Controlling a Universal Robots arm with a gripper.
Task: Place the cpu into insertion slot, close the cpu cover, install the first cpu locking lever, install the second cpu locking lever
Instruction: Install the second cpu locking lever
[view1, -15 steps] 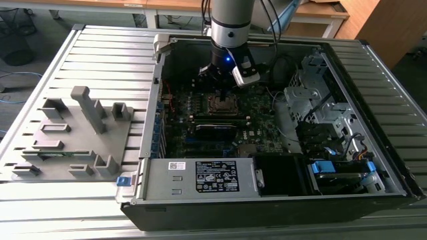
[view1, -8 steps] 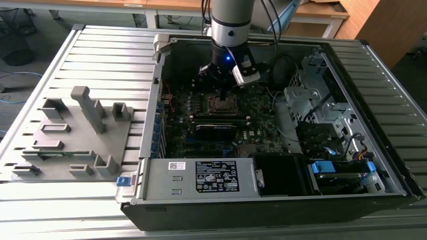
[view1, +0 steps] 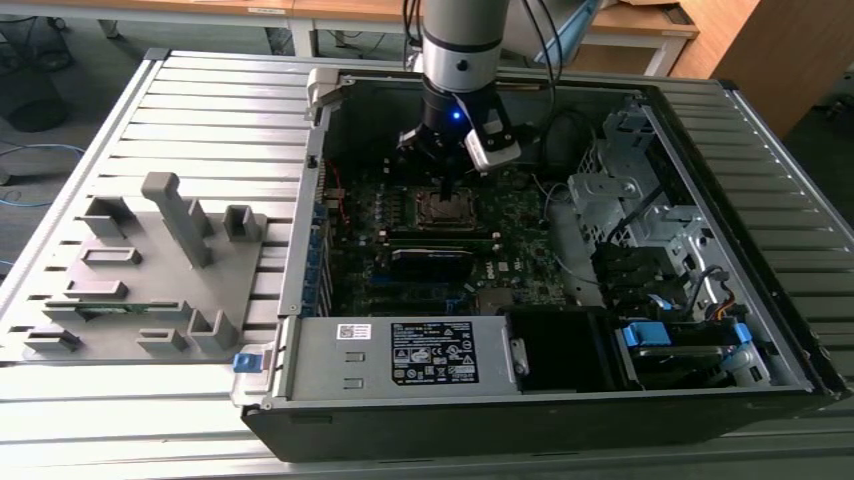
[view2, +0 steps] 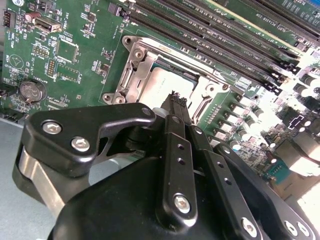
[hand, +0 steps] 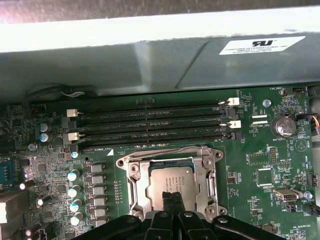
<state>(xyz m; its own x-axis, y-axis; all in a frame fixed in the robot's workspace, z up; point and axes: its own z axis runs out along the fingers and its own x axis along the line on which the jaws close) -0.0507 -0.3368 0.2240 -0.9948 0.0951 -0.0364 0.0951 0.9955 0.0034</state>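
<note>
We see the black gripper (view2: 176, 102) with its fingers pinched together, holding nothing, tips just above the small square grey-topped cpu (hand: 171, 180), which lies centre-bottom of the first wrist view inside the metal-edged insertion slot (hand: 131, 186). The thin silvery cpu cover (view2: 137, 60) appears down around the chip; we judge that lever work here wants the tips kept off the chip.

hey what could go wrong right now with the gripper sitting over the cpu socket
The gripper has its fingertips together right above the cpu, so pushing down could scratch the chip or shift it in the insertion slot. The cpu cover frames the chip closely; a sideways slip could catch its metal edge.
</note>
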